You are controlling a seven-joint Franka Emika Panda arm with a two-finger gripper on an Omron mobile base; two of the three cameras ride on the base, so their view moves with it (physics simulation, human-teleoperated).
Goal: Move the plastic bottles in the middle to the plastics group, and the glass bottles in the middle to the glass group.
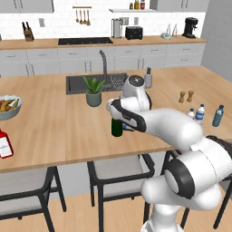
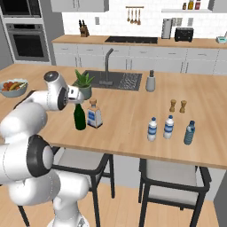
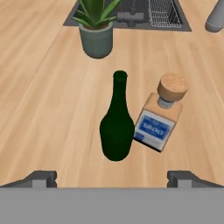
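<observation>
A tall dark green wine bottle stands upright mid-counter, with a squat clear bottle with a blue label and cork stopper close on its right. My gripper is open. Its fingertips are spread wide on the near side of the green bottle, above it and clear of it. Nothing is held. Three small plastic water bottles stand together at the right. The short red bottle with a white label sits at the counter's far left edge.
A potted plant stands just behind the two glass bottles, in front of the sink. Two brown pepper mills are behind the plastic bottles. A fruit bowl is at far left. Chairs stand under the near edge.
</observation>
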